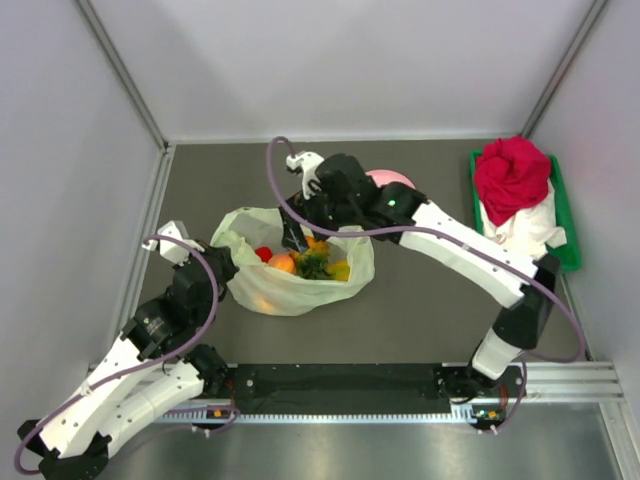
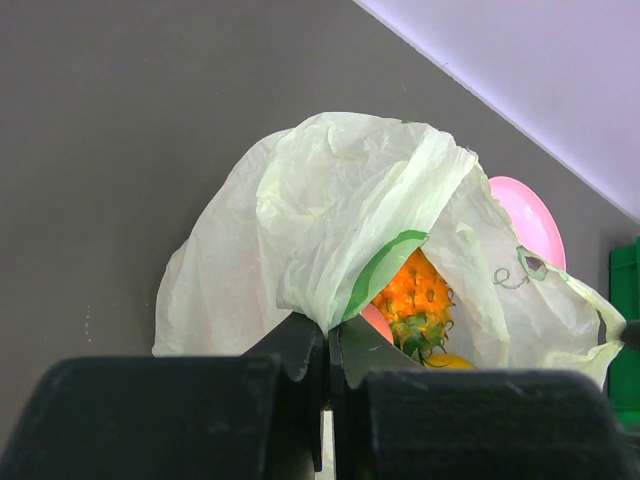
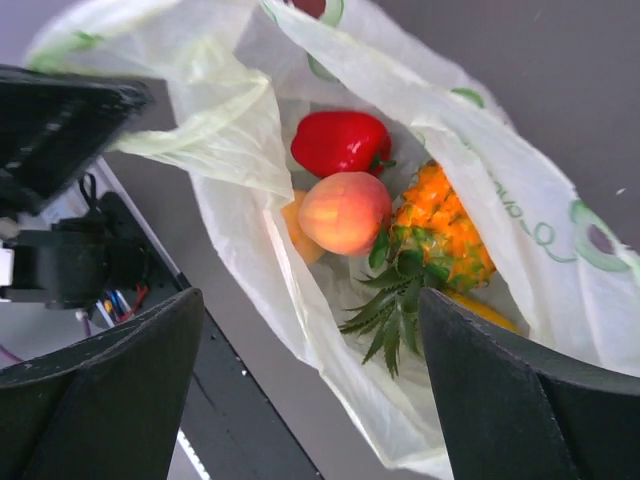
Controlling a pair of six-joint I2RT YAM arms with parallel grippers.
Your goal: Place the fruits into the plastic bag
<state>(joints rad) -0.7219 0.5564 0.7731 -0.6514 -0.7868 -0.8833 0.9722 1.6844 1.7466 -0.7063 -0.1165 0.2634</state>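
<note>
The pale-green plastic bag lies open on the dark table, its mouth facing up. Inside it lie the fruits: a red one, a peach-coloured one, a small orange pineapple with a green crown, and a yellow one. My left gripper is shut on the bag's near-left rim and holds it up. My right gripper hovers open just above the bag's mouth, over the fruits, with nothing between its fingers. Seen from above, it stands at the bag's far edge.
A round pink plate lies just behind the bag, partly under the right arm. At the back right a green tray holds a red cloth bundle on white cloth. The arms' black rail runs along the near edge.
</note>
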